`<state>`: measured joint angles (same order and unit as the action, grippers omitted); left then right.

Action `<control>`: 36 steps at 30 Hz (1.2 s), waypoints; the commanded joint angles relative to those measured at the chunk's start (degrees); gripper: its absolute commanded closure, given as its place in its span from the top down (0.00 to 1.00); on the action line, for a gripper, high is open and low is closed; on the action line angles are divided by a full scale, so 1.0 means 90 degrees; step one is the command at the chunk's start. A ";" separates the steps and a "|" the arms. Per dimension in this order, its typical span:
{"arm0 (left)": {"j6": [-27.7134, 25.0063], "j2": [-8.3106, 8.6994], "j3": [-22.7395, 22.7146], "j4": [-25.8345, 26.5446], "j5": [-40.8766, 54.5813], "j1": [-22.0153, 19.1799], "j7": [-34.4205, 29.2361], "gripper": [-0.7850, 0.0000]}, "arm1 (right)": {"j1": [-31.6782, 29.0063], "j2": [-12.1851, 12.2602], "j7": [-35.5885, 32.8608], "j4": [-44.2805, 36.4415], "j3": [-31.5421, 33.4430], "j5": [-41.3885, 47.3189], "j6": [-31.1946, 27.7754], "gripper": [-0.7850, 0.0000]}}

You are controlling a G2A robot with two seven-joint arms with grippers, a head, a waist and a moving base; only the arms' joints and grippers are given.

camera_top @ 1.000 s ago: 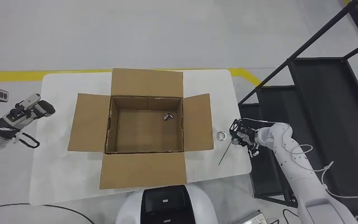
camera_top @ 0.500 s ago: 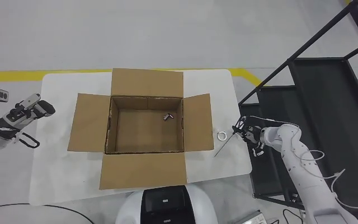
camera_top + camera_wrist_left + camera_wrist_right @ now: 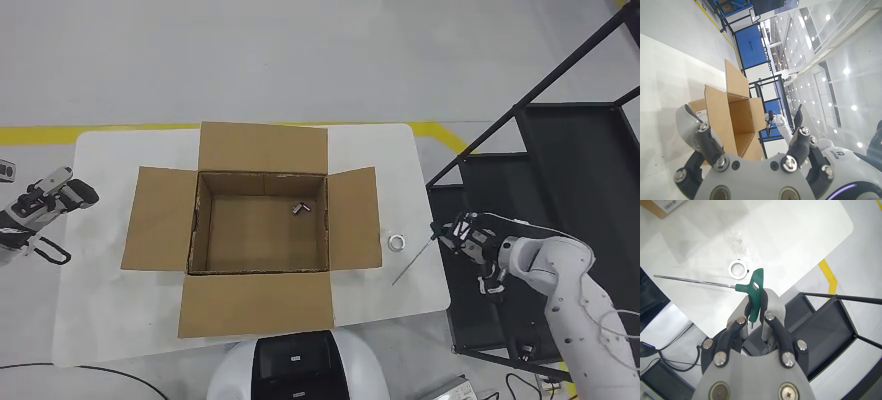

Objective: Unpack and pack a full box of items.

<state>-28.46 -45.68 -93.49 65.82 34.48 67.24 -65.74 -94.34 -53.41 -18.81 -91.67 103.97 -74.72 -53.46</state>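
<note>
My right claw [image 3: 755, 298] is clamped on the green handle of the key [image 3: 755, 289]. The thin steel shaft points back over the table [image 3: 110, 290] and passes just beside the ring [image 3: 738, 269] without touching it. Compared with a second ago, I see the claw has mainly lifted, staying near the table's right edge, with the key drawn along. The ring lies where it did, next to the box's right flap. The box [image 3: 262, 148] sits open mid-table with all four flaps spread, and one small dark part [image 3: 301, 209] lies inside near the far right corner. My left claw [image 3: 742, 111] hangs by the table's left edge, spread wide and empty, unmoved.
</note>
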 commanded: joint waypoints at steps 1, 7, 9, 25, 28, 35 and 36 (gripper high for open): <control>0.0000 0.0000 0.0000 0.0000 0.0000 0.0000 0.0000 1.00 | -0.0149 0.0009 -0.0070 -0.0095 0.0308 0.0595 0.0045 0.00; 0.0000 0.0000 0.0000 0.0000 0.0000 0.0000 0.0000 1.00 | -0.0646 0.0041 -0.0315 -0.0690 0.1139 0.2464 0.0133 0.00; 0.0000 0.0000 0.0000 0.0000 0.0000 0.0000 0.0000 1.00 | -0.0829 0.0046 -0.0406 -0.0984 0.1334 0.2989 0.0186 0.00; 0.0000 0.0000 0.0000 0.0000 0.0000 0.0000 0.0000 1.00 | -0.0179 0.0126 -0.2224 -0.3231 -0.0346 0.4273 0.2234 0.00; 0.0000 0.0000 0.0000 0.0000 0.0000 0.0000 0.0000 1.00 | 0.0462 0.0088 -0.2393 -0.3157 -0.1320 0.3810 0.2690 0.00; 0.0000 0.0000 0.0000 0.0000 0.0000 0.0000 0.0000 1.00 | 0.1824 -0.0091 -0.2297 -0.2500 -0.3094 0.3015 0.3204 0.00; 0.0000 0.0000 0.0000 0.0000 0.0000 0.0000 0.0000 1.00 | 0.1988 -0.0123 -0.2319 -0.2441 -0.3295 0.2940 0.3315 0.00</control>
<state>-28.46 -45.68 -93.49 65.82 34.48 67.24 -65.74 -77.85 -54.32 -39.52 -114.09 76.02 -47.83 -24.47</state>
